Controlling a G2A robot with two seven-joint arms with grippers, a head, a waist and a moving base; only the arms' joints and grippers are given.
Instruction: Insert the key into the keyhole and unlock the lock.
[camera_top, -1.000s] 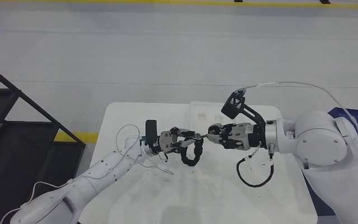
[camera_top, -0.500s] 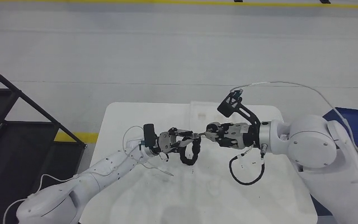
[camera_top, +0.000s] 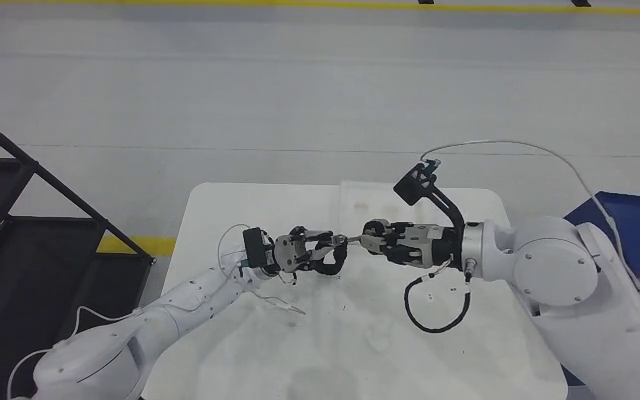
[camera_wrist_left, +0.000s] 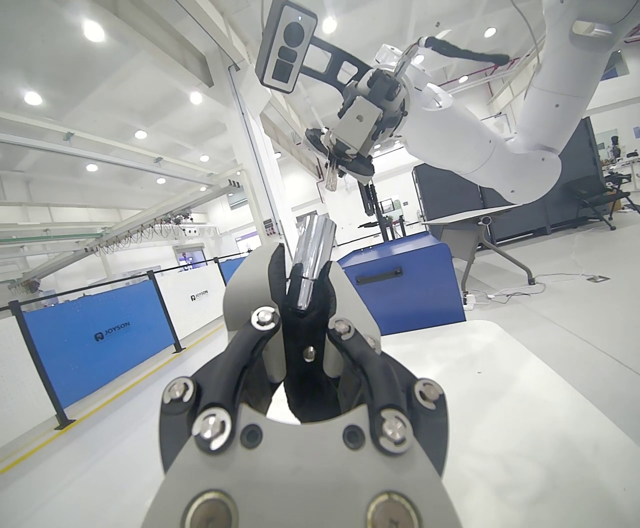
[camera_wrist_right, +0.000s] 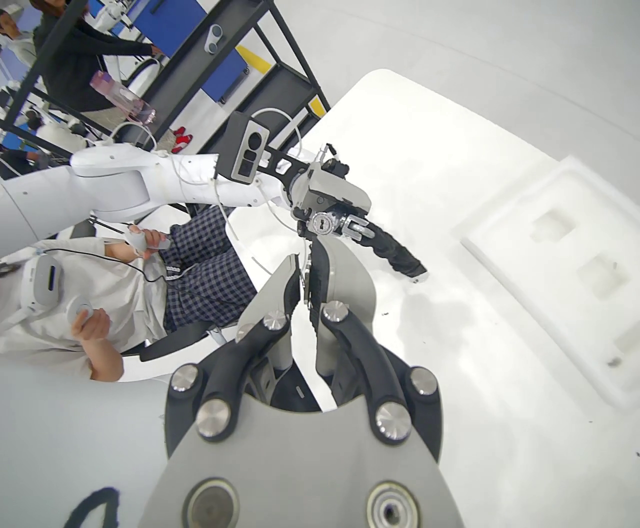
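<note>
Near the centre of the top view, above a white table (camera_top: 230, 215), the left gripper (camera_wrist_left: 305, 285) is clamped on a cable lock (camera_wrist_left: 314, 245), whose chrome cylinder juts past the fingertips. The right gripper (camera_wrist_right: 303, 272) faces it from the right and pinches a small key (camera_wrist_left: 331, 175), its tip just short of the lock's round keyhole face. A white foam tray (camera_wrist_right: 560, 200) with square recesses lies on the table's upper right part; around the table are pale grey floor (camera_top: 300, 90) with a yellow line (camera_top: 300, 5) along the upper edge, a black rack (camera_top: 40, 230) at the left edge, and blue barrier panels (camera_wrist_left: 115, 330).
</note>
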